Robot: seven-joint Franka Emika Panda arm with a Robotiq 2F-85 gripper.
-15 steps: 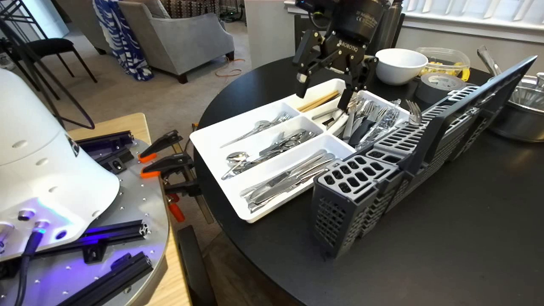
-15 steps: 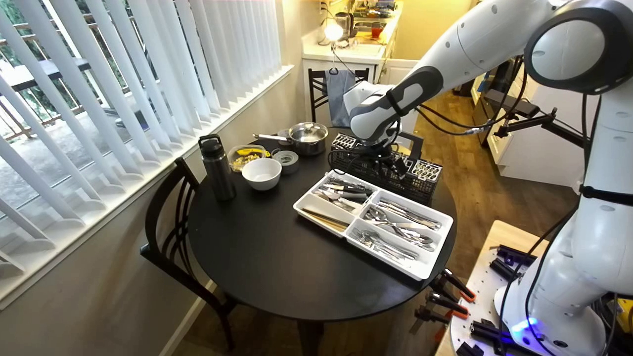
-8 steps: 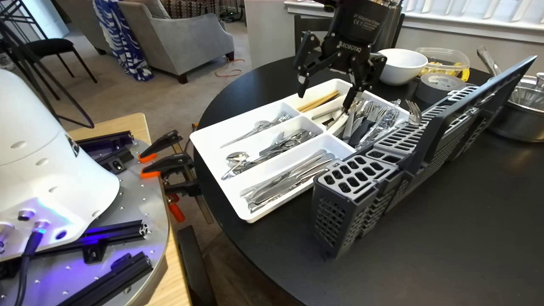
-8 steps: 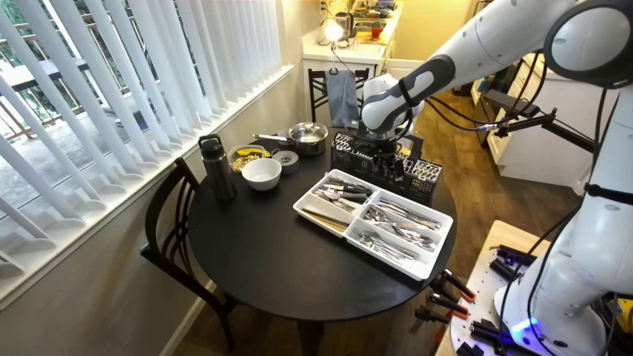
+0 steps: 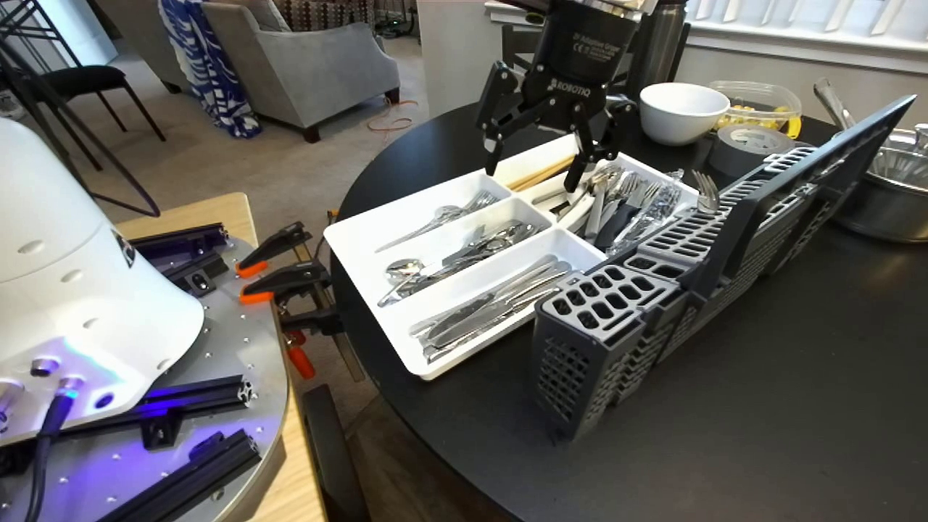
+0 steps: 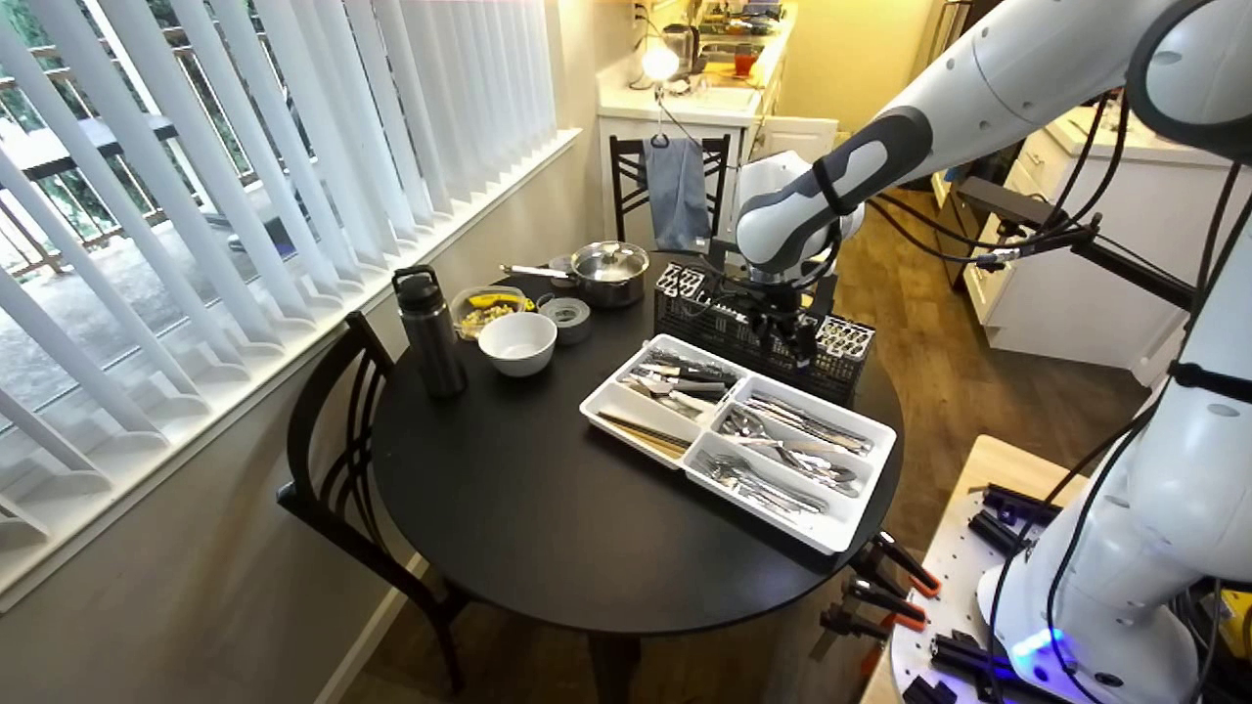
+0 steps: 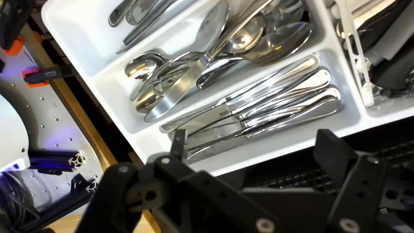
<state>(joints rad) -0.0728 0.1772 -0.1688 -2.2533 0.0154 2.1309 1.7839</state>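
1. See the claw [image 5: 533, 172] spread wide above the white cutlery tray [image 5: 362, 239], with nothing gripped.
2. Find the table knives [image 7: 292, 90] nearest in the wrist view: lying flat and overlapping in the compartment just beside the dark basket [image 5: 565, 366], with blades pointing toward the counter's [image 5: 761, 406] edge nearest the robot base [image 5: 80, 290].
3. Expect stiff, polished metal: fairly light, weighted toward the handle, slick, not fragile.
4. Take hold crosswise on a handle, near the start of the blade; avoid the flat, slippery blades and the cramped handle ends by the compartment wall.
5. Prone to slide over one another if pinched loosely.
6. Hard to judge the claw's height, being dark against the dark basket in an exterior view.
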